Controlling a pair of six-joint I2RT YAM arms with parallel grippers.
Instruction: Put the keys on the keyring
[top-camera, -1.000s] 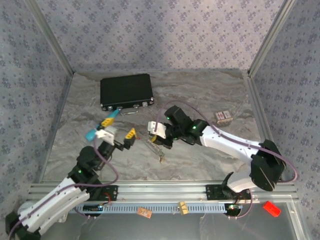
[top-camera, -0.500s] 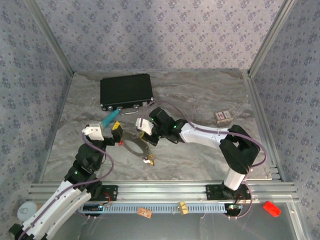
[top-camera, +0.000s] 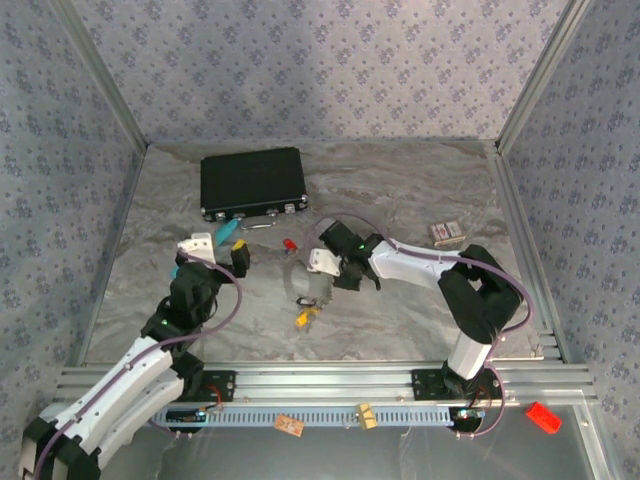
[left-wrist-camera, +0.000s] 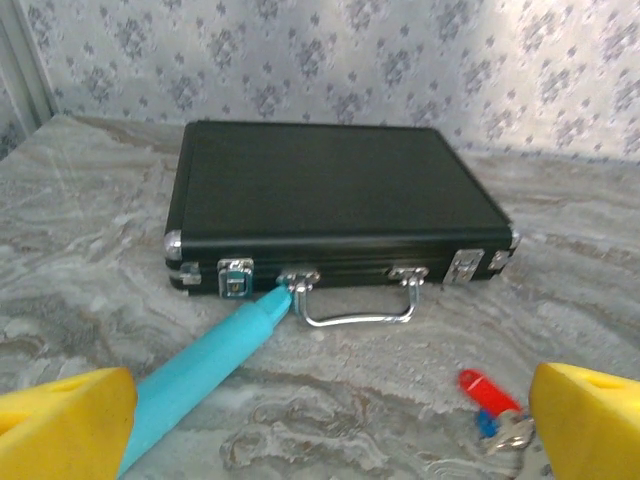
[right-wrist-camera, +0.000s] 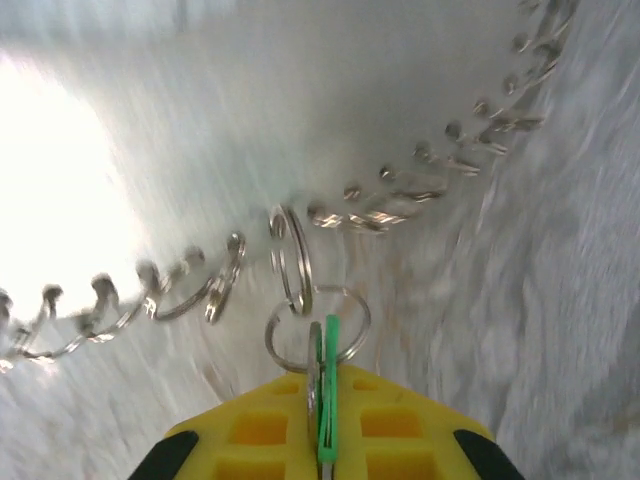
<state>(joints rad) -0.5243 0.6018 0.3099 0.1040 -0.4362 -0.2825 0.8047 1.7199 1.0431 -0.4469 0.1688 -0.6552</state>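
My right gripper (right-wrist-camera: 320, 385) is shut on a green key (right-wrist-camera: 330, 350) held edge-on with a metal blade between its yellow pads. A small ring (right-wrist-camera: 318, 325) on that key links to the keyring's chain (right-wrist-camera: 420, 190), which arcs across the marble. From above, the right gripper (top-camera: 320, 280) sits mid-table over the chain, and a yellow key (top-camera: 303, 318) lies just in front of it. A red key (left-wrist-camera: 487, 390) with a blue one (left-wrist-camera: 483, 422) beside it lies ahead of my left gripper (left-wrist-camera: 320, 440), which is open and empty. The red key (top-camera: 291, 244) rests near the case handle.
A black case (top-camera: 252, 182) with a metal handle (left-wrist-camera: 360, 305) stands at the back left. A teal tube (left-wrist-camera: 200, 365) lies slanted from the case toward my left finger (left-wrist-camera: 60, 420). A small box (top-camera: 446, 233) sits at the right.
The red key, near the left gripper's fingers half a second ago, now lies apart by the case handle. The right gripper has shifted right with the chain and keys. The left gripper swung left.
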